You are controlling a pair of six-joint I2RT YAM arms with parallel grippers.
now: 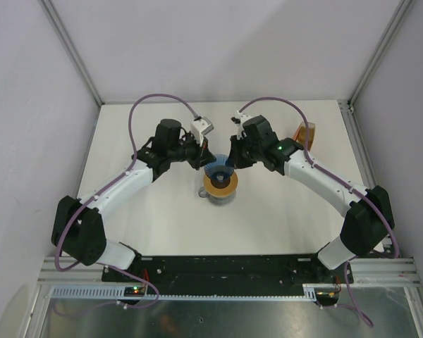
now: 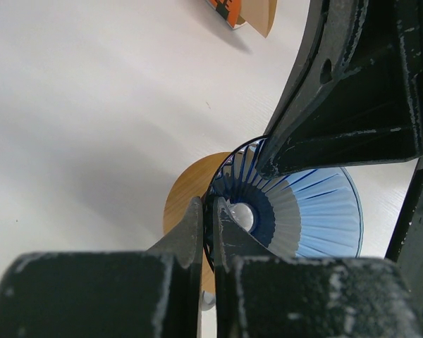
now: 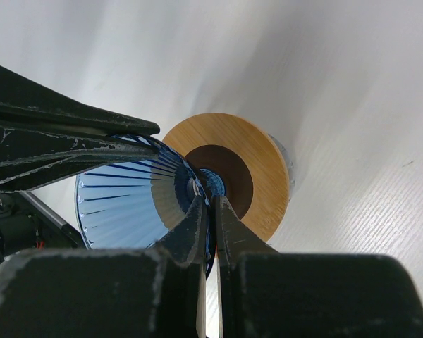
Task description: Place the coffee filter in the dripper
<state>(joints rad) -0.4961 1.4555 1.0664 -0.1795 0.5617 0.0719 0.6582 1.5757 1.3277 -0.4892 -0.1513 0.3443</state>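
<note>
**A:** Left gripper [image 2: 209, 236] and right gripper [image 3: 209, 211] both pinch the dripper's [image 2: 324, 211] rim, which is tipped between them over the wooden ring [image 3: 264, 158].

**B:** No coffee filter inside. I'd seat it first, then fetch one from the filter stack [image 1: 307, 132] beyond the right gripper.

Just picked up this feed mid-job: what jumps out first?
The left claw and right claw both pinch the rim of the blue dripper, holding it tipped mid-table, its narrow end toward the wooden ring. The orange filter stack sits apart at the far right, and no filter is in the dripper.
</note>
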